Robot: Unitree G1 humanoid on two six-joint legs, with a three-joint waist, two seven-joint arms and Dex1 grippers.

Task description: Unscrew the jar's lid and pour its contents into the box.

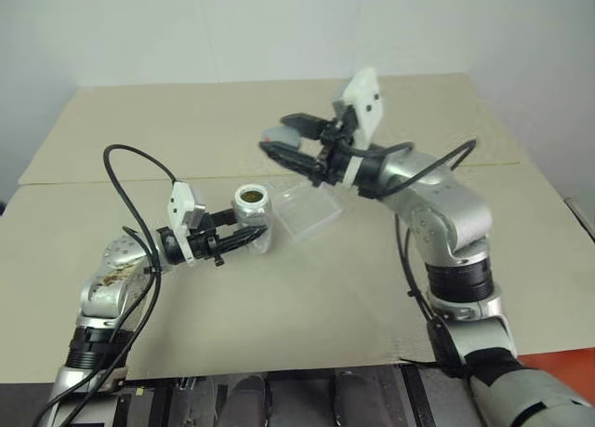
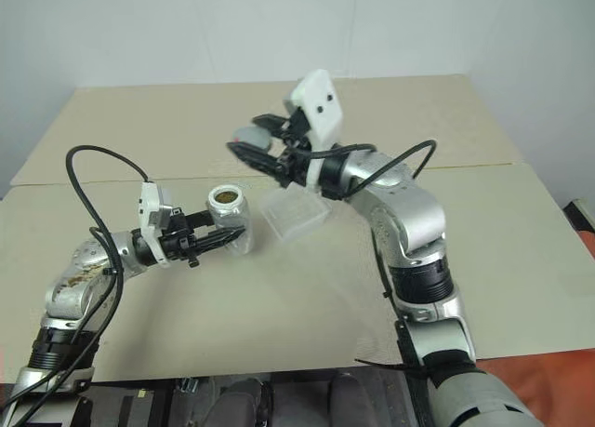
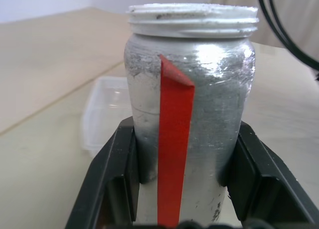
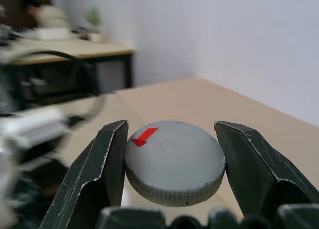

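Left hand (image 1: 249, 237) grips the silvery, red-striped, open jar (image 1: 252, 206).

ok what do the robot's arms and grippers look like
Both arms are silver metal with black joint rings. Loose black cables loop from each forearm to the wrist. Each wrist carries a white block-shaped camera housing. The left gripper and right gripper each have two black angular fingers. The left arm's upper shell looks scuffed brown.

The jar (image 3: 189, 104) has a silvery, foil-like glossy body, scuffed, with a smooth red tape stripe and a white plastic threaded rim. The lid (image 4: 174, 161) is matt grey, ridged at its edge. The box (image 1: 311, 210) is clear plastic; the tabletop (image 1: 307, 306) is matt beige.
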